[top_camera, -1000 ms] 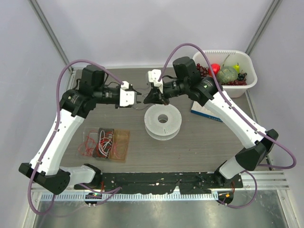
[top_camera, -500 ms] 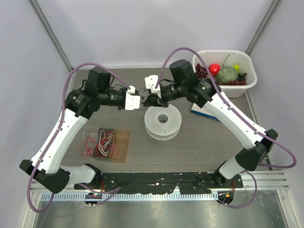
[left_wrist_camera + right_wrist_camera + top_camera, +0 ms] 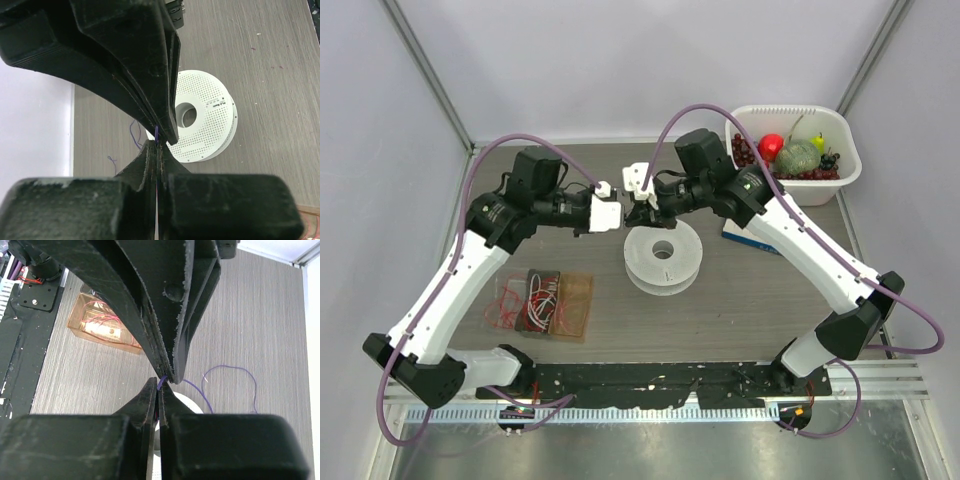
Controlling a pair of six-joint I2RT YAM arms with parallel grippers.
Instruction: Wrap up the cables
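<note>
The white perforated spool (image 3: 663, 256) lies flat on the table, and the left wrist view shows it too (image 3: 202, 125). Just above its far left rim my two grippers meet tip to tip. The left gripper (image 3: 627, 215) is shut on the thin dark purple cable (image 3: 157, 134). Facing it, the right gripper (image 3: 642, 212) is also shut on the cable, at nearly the same spot. In the right wrist view the loose cable (image 3: 230, 366) curls in a loop on the table beyond the spool (image 3: 189, 402). More loose cable (image 3: 134, 136) lies left of the spool.
An orange transparent box (image 3: 542, 302) of red wires sits at the front left. At the back right stands a white bin (image 3: 850, 160) with fruit. A blue and white packet (image 3: 738, 233) lies under the right arm. Black rails run along the near edge.
My left gripper has moved right to meet the right gripper and has closed on the cable. The right gripper shifted slightly left and stayed shut.
</note>
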